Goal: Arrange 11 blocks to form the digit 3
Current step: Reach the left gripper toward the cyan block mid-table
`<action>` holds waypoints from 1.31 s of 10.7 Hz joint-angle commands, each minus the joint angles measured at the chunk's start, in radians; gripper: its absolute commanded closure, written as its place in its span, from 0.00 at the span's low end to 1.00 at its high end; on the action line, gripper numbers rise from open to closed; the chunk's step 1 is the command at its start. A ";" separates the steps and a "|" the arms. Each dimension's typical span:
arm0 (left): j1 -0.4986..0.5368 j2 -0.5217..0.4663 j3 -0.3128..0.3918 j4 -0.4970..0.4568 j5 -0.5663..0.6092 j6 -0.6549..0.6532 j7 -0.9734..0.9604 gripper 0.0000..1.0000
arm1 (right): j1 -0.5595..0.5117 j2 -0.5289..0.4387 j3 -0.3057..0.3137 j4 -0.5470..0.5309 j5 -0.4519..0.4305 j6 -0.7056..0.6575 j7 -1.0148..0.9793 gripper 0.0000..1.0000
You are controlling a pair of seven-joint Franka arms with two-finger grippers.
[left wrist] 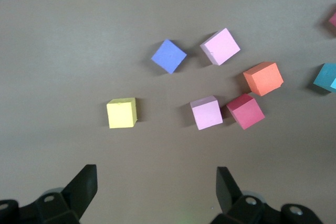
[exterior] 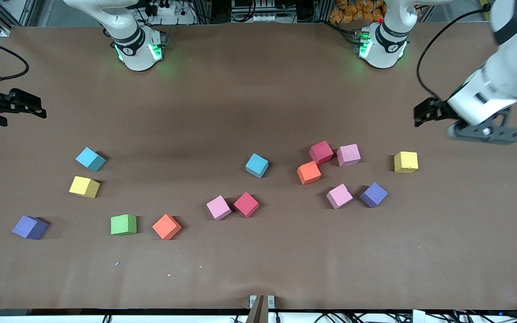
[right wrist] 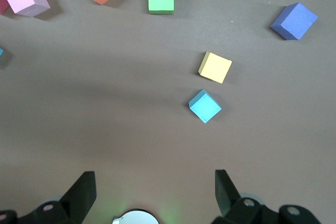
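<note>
Nothing built yet: fourteen matte foam blocks (exterior: pixel 257 165), square-edged and alike in size, scattered across the table (exterior: pixel 258 269) middle, mostly toward the left arm's end. Right gripper (exterior: pixel 20 105) spread empty over its table edge, left gripper (exterior: pixel 438 112) likewise. Best begun with an isolated cube, gripped squarely across flat faces.

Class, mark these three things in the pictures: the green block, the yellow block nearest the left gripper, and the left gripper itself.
green block (exterior: pixel 123 224), front view, on its top face.
yellow block (exterior: pixel 405 162), front view, on its top face.
left gripper (left wrist: pixel 155 184), left wrist view, midway between its open fingertips.
</note>
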 commanded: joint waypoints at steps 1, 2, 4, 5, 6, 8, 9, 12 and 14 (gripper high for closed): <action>-0.005 0.044 -0.063 0.004 0.011 0.030 -0.021 0.00 | -0.017 -0.011 0.012 0.006 0.000 -0.013 0.003 0.00; -0.007 0.058 -0.092 0.004 0.006 0.059 -0.079 0.00 | -0.017 -0.010 0.012 0.006 0.000 -0.012 0.003 0.00; -0.007 0.107 -0.170 0.002 0.006 0.107 -0.243 0.00 | -0.017 -0.010 0.014 0.006 0.000 -0.012 0.002 0.00; -0.008 0.139 -0.207 0.001 0.008 0.139 -0.347 0.00 | -0.014 -0.008 0.017 0.006 0.000 -0.012 0.003 0.00; -0.016 0.170 -0.238 0.001 0.022 0.176 -0.442 0.00 | -0.016 -0.008 0.019 0.006 0.000 -0.012 0.002 0.00; -0.084 0.233 -0.242 0.014 0.026 0.230 -0.605 0.00 | -0.016 -0.008 0.017 0.006 0.000 -0.012 0.003 0.00; -0.144 0.276 -0.239 0.019 0.034 0.256 -0.703 0.00 | -0.016 -0.010 0.015 0.006 0.000 -0.013 0.003 0.00; -0.256 0.417 -0.242 0.089 0.100 0.335 -1.076 0.00 | -0.016 -0.008 0.015 0.008 -0.001 -0.036 0.002 0.00; -0.328 0.536 -0.238 0.186 0.101 0.360 -1.281 0.00 | -0.014 -0.008 0.019 0.008 0.000 -0.036 0.002 0.00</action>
